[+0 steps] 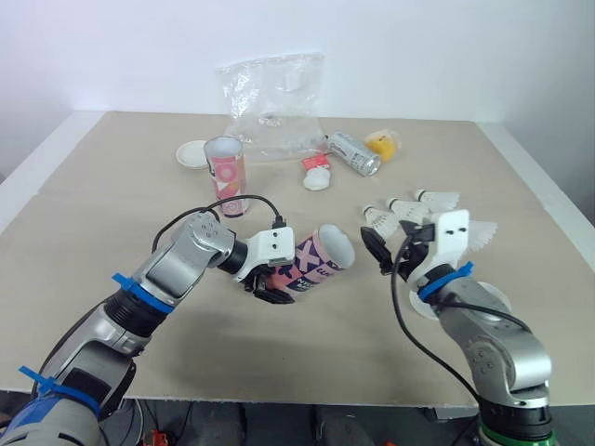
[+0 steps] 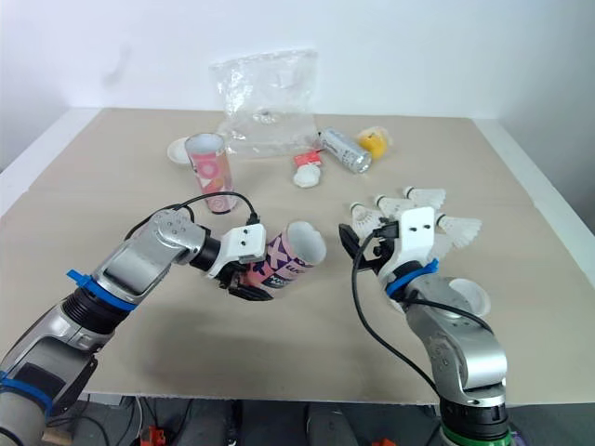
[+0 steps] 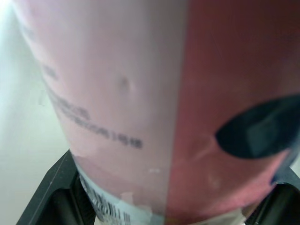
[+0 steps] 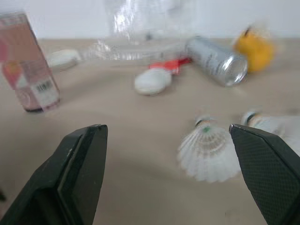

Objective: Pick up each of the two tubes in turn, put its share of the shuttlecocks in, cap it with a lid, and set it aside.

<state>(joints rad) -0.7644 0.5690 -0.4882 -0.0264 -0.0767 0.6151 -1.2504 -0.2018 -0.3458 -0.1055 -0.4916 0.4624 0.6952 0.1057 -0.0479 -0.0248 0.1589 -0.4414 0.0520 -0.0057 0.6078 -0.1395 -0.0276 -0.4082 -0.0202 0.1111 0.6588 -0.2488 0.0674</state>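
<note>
My left gripper (image 1: 267,284) is shut on a pink patterned tube (image 1: 316,260), held tilted just above the table with its open mouth facing right. A second pink tube (image 1: 226,177) stands upright further back. Several white shuttlecocks (image 1: 378,218) lie in a loose row on the right. My right gripper (image 1: 390,249) hovers open just in front of them, a little right of the held tube's mouth, with nothing between its fingers. In the right wrist view the nearest shuttlecock (image 4: 209,152) lies ahead between the fingers. One white lid (image 1: 191,153) lies at the back left, and another (image 2: 467,299) lies beside my right wrist.
A crumpled clear plastic bag (image 1: 274,102) sits at the back centre. Beside it lie a silver can (image 1: 354,153), a yellow object (image 1: 383,142) and a red-and-white piece (image 1: 317,177). The table's front edge (image 1: 307,400) runs close below both arms.
</note>
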